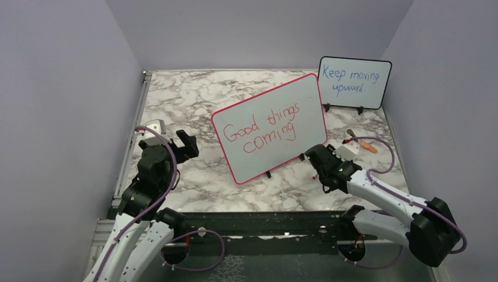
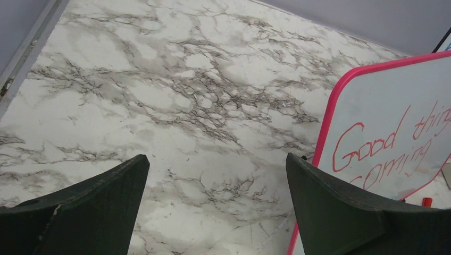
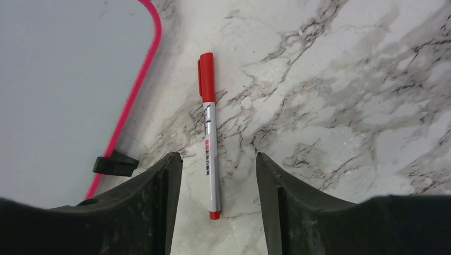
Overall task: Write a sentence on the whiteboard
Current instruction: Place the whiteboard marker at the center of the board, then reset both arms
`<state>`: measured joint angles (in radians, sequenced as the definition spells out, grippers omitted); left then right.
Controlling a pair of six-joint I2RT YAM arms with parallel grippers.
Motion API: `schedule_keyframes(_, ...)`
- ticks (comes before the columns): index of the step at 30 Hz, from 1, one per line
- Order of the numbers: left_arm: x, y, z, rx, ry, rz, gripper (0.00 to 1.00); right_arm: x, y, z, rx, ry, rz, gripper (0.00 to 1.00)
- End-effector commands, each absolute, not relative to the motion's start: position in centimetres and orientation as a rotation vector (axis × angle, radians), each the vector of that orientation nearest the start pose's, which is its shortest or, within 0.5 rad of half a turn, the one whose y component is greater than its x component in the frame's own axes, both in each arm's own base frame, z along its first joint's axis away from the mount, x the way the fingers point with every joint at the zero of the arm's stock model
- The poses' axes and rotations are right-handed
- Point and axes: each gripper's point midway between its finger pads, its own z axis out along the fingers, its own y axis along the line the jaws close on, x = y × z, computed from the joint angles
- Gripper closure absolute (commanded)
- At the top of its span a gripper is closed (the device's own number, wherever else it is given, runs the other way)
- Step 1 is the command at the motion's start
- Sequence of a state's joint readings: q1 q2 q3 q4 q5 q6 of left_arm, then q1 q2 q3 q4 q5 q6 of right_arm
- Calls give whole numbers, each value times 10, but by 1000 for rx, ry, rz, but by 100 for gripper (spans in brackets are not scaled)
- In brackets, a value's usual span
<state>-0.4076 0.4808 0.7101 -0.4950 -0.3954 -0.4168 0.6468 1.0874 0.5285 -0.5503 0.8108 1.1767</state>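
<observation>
**A:** The right gripper [image 3: 219,159] is hovering, jaws apart, over the marker [image 3: 209,133] lying just right of the whiteboard [image 1: 309,98], which is standing mid-table.

**B:** If it's swinging left, it's risking rolling the marker or smearing the sentence [image 1: 264,129]. The left gripper [image 2: 217,159] is gaping empty.

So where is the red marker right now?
In the right wrist view, the red marker lies on the table between the open fingers of the right gripper, beside the whiteboard's pink edge.

In the left wrist view the whiteboard [image 2: 383,106] runs off the right edge, cutting the sentence [image 2: 367,149] short. Top view, centre right: small white and orange items [image 1: 352,149] too small to identify.
</observation>
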Motion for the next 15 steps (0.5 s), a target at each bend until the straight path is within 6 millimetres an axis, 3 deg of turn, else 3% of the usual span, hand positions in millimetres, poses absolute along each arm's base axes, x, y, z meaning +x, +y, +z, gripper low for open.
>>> schedule_keyframes(1,233,-52,263,-220,1756,-265,1,237,43,100,736,2047,-173,39)
schedule_keyframes(5,227,-49,274,-195,1724,-266,1,242,37,154,643,1966,-148,9)
schedule_keyframes(10,213,-41,297,-164,1663,-253,1,235,21,220,574,1844,-112,0)
schedule_keyframes(15,197,-30,324,-166,1585,-244,1,221,6,277,492,1739,-75,0)
